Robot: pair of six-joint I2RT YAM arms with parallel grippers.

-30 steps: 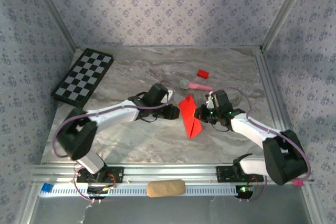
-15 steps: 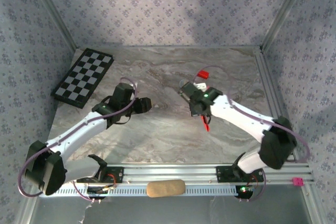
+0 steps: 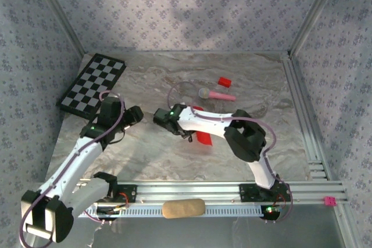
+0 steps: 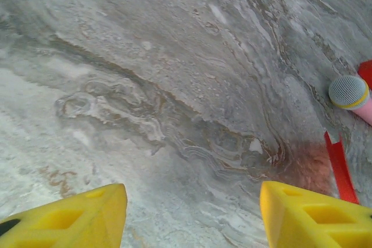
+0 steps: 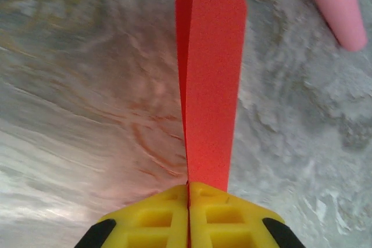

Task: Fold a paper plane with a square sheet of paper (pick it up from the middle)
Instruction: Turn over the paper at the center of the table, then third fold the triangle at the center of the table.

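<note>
Right gripper (image 5: 188, 193): fingers clamped together on the folded paper plane (image 5: 209, 85)
Left gripper (image 4: 192, 213): jaws apart, empty, left of the pink stick (image 3: 221, 94)
Paper plane: just nearer than the pink stick

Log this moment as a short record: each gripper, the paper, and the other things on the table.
left gripper: open, nothing between its fingers
right gripper: shut on the folded red paper
paper state: narrow folded strip, layers pinched together at the grip
pink stick: lying on the table beyond the paper, grey head to the left
red block: just behind the stick
checkerboard: far left corner
</note>
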